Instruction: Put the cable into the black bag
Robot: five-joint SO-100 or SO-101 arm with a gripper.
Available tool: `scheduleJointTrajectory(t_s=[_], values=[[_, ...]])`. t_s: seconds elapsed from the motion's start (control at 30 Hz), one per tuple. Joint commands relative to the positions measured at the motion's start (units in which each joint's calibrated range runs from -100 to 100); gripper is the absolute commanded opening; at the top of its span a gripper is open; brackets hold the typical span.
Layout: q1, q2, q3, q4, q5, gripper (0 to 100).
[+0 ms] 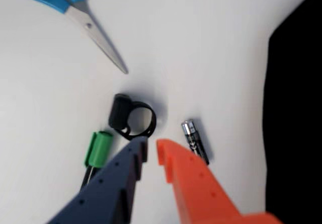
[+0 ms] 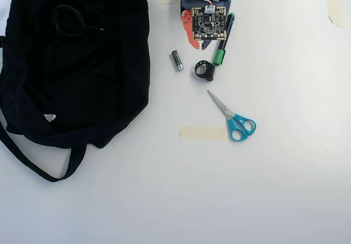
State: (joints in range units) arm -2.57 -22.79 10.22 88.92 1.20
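- In the overhead view, the black bag [image 2: 98, 90] lay spread flat at the left of the table [image 2: 274, 189], its strap looped out below it, so its broad top face was the easiest place to set anything down.
- The cable [image 2: 68, 20] rested as a small coil on the upper part of that bag, a short tail pointing right; whether it sat inside an opening or merely on the fabric could not be told from above (black cord on black cloth gives little away).
- Right of the bag, a battery [image 2: 176, 60] lay on the bare table, near the arm.
- The gripper [image 1: 151, 148] hung just above the table with its blue and orange fingers slightly apart and nothing between them, well away from the cable.
- A black plastic ring [image 1: 132, 116] lay just ahead of the fingertips, probably only because it sat under the arm's resting pose.
- A green-capped marker [image 1: 98, 148] lay beside the blue finger.
- The scissors [image 2: 233, 118] lay furthest right, clear of the arm.
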Motion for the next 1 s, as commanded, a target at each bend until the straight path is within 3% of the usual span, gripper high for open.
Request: scheduleJointTrajectory(t_s=[0.0,0.2,0.3,0.73,0.97], values=[[-0.87,-9.58,14.85,-8.65,-0.1,2],[-0.87,-23.19,40.81,-24.84,-0.15,2],[-0.87,-31.98,52.94,-28.03,-0.15,2],[-0.27,-70.9,88.61,-28.11,-0.15,2],[-0.2,-76.88,89.06,-18.47,-0.1,2]])
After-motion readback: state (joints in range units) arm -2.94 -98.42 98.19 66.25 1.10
